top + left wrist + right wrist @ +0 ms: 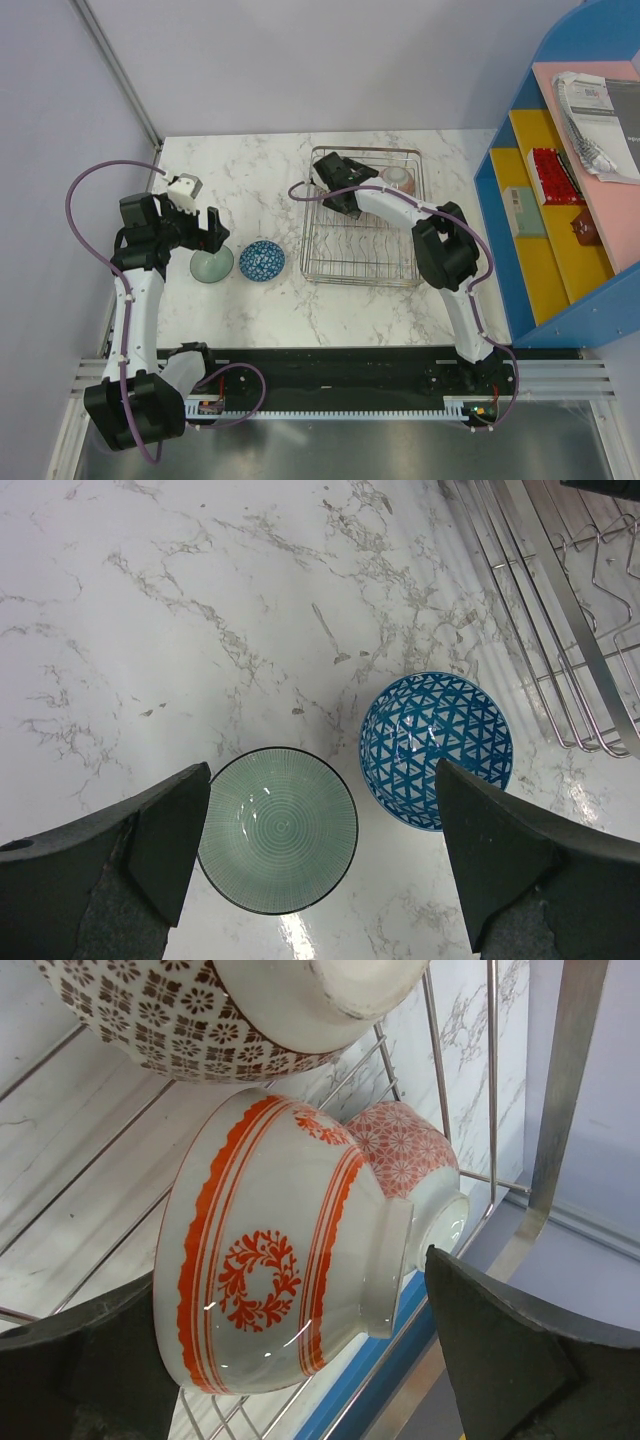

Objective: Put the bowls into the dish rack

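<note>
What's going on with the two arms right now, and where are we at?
The right pincer is inside the dish rack, open and straddling an orange-banded bowl that lies on its side beside a red floral bowl. A brown-patterned bowl sits by them. The left pincer hangs open above a pale green bowl on the marble table, with a blue triangle-patterned bowl next to it. Three bowls are in the rack and two are not yet loaded.
</note>
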`<state>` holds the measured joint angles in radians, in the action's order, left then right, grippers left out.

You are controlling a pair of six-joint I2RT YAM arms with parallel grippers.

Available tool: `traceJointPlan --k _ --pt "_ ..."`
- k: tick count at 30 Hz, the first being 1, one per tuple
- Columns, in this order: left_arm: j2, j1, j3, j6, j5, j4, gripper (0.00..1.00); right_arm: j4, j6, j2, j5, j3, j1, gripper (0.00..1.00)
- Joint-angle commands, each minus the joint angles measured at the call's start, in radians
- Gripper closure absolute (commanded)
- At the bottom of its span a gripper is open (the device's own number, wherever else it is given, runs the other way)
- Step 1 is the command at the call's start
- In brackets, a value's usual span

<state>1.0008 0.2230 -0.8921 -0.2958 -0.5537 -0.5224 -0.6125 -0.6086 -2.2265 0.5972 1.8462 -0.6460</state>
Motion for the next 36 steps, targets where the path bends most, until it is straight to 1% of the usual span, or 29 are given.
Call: traceJointPlan --k 1,10,16,23,36 --pt "-0.016 0.006 0.008 -0.005 -0.020 0.015 0.00 -0.018 0.000 0.002 0.021 0.004 -0.006 0.02" --pt "-0.016 0.010 0.007 -0.006 -0.020 0.015 0.00 -0.084 0.006 0.007 -0.016 0.042 -0.006 0.02" --pt "-0.019 0.013 0.009 -0.006 -0.020 0.016 0.00 -0.141 0.009 0.021 -0.071 0.084 -0.007 0.02" --pt "-0.022 0.015 0.009 -0.006 -0.022 0.016 0.00 -0.181 0.026 0.034 -0.148 0.103 -0.004 0.02" --pt "-0.024 0.021 0.012 -0.008 -0.023 0.015 0.00 -0.233 0.058 0.036 -0.224 0.176 0.009 0.02"
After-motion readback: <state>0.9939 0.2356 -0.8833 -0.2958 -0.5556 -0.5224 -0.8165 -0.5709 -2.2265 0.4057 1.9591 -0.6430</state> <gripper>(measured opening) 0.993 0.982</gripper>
